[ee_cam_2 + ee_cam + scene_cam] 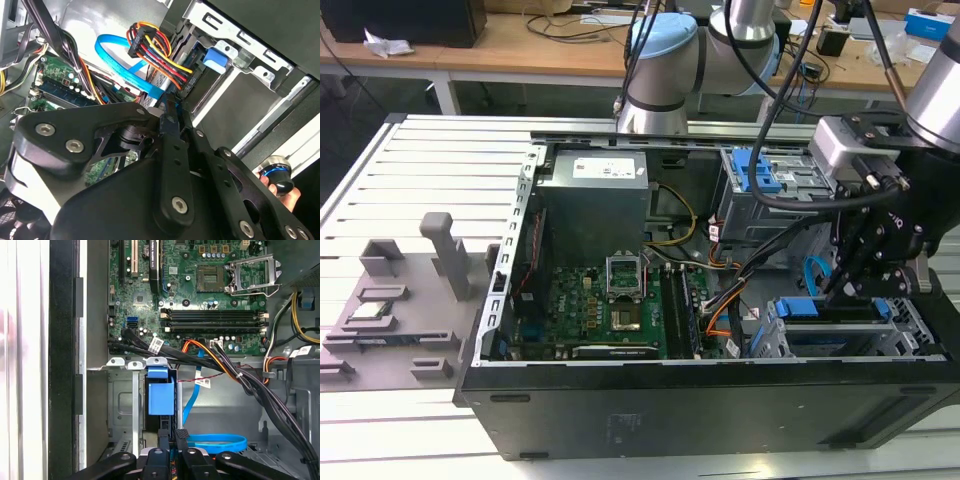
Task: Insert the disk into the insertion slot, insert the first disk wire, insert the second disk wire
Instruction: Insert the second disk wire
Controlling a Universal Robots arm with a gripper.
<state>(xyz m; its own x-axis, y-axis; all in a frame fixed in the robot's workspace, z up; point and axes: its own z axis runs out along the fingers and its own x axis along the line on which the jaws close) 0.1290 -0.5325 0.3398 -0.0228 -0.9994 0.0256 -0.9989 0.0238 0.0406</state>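
While seated in insertion slot (pixel 910 335), disk (pixel 815 310), gripper (pixel 848 290) above

The open computer case (pixel 720 400) fills the middle and right of the exterior view, standing on the counter (pixel 420 180), with a tray of parts (pixel 390 320) at the lower left. Inside it, the circuit board (pixel 610 310) lies low in the centre, the power box (pixel 595 205) above it. The disk (pixel 835 325) sits in the insertion slot (pixel 910 335) at the lower right, the gripper (pixel 847 290) directly above it and the second disk wire (pixel 812 275) just behind it.

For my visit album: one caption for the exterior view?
Robot gripper lowered over the blue-framed disk inside an open computer case.
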